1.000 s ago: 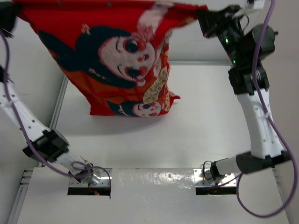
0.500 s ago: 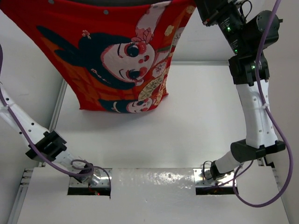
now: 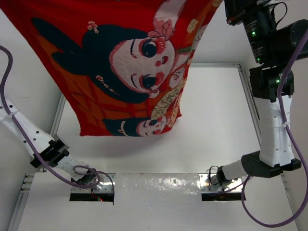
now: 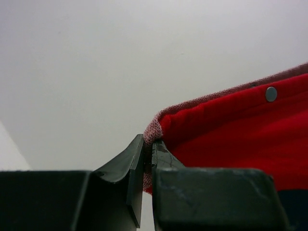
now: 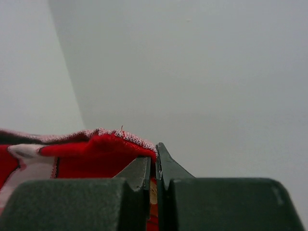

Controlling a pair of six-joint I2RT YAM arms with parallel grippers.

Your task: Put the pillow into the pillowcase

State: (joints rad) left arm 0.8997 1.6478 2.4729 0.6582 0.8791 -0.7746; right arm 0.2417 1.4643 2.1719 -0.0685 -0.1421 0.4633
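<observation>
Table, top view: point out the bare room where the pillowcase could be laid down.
Widest free patch: table between the hanging pillowcase and the right arm. A second bare strip runs between the pillowcase's lower edge and the arm bases. Far left is crowded: the pillowcase hangs over it, hiding what lies beneath.

red printed fabric pillowcase (image 3: pixel 130 72): hangs over left half of white flat table (image 3: pixel 211 125) | its left top corner: pinched in left gripper (image 4: pixel 148 159) | its right top corner: pinched in right gripper (image 5: pixel 156 166)
</observation>
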